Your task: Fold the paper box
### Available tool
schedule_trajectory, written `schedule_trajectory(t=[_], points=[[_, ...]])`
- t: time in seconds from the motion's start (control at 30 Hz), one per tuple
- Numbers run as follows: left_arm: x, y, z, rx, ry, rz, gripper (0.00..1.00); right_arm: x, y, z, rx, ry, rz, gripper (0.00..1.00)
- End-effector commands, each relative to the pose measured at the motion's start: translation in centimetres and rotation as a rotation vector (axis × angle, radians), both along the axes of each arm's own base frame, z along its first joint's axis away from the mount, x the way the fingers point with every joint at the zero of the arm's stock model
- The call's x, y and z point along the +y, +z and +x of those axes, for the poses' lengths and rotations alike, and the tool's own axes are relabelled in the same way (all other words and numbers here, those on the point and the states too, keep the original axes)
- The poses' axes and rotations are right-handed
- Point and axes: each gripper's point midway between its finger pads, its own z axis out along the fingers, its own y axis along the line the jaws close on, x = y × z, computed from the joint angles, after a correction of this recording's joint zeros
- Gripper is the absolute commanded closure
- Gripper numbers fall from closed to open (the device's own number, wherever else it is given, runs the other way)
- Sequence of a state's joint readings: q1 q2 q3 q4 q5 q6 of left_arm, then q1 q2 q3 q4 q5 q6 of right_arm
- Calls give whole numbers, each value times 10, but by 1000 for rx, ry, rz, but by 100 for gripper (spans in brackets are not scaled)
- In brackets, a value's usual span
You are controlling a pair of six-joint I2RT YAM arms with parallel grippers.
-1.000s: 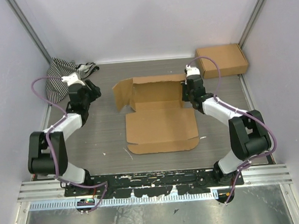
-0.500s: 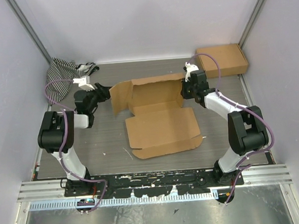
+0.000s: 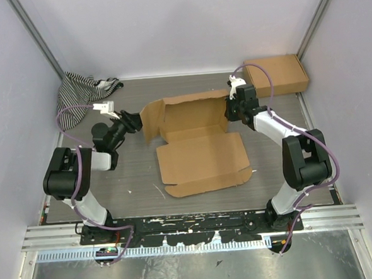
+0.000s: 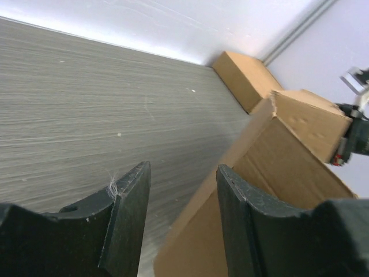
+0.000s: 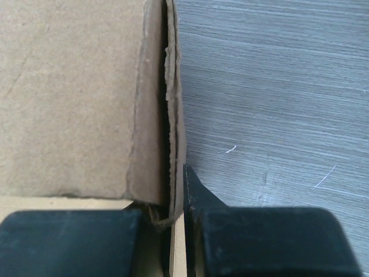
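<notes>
Clamped the paper box (image 3: 199,148) by its side wall in the right gripper (image 5: 176,214); poised the left gripper (image 4: 181,173), wide apart, just beside the opposite flap. Best raised evenly, both sides together.

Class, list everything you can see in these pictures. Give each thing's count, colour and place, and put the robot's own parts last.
paper box: one, brown, middle of the table, half folded, with its back walls raised and its front panel lying flat
closed box: one, brown, far right corner
cloth: one, black-and-white striped, far left corner
table: one, grey wood grain, under everything
left arm: one, white and black with a purple cable, left side
right arm: one, same colours, right side
left fingers: two, black, open beside the paper box's left flap
right fingers: two, black, shut on the paper box's right wall
</notes>
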State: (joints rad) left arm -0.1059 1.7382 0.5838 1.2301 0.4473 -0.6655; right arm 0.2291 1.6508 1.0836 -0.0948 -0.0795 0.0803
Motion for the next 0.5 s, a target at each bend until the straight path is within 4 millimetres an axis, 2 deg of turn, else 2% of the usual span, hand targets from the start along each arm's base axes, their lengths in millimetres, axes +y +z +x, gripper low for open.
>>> schedule_trajectory(t=[0.0,0.2,0.47], points=[[-18,22,-23,-77,-59,28,44,6,31,19,-89,5,19,99],[-44,17,-38,-70,-126,80,43,7,31,18,-87,13,27,99],[-53,9,-46,-53,-143,109,43,9,32,18,-86,19,37,99]])
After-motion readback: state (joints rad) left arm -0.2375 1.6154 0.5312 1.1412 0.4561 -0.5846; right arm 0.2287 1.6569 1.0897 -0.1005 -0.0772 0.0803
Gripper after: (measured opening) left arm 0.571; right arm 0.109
